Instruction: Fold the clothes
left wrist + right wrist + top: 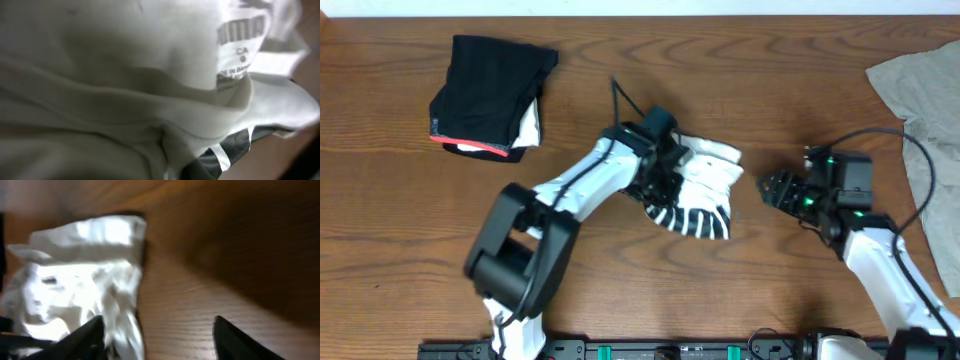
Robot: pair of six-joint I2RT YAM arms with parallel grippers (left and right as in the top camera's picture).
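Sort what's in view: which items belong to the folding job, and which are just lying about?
Job:
white striped T-shirt, bunched mid-table
black red-edged garment, folded, far left
grey-beige garment, loose, right edge

Not the job:
wooden table
black rail along its near edge
No other loose items visible.

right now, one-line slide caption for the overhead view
Folding clothes: left gripper down in the bunched white striped T-shirt, right gripper open beside it, black garment and grey-beige garment lying aside.
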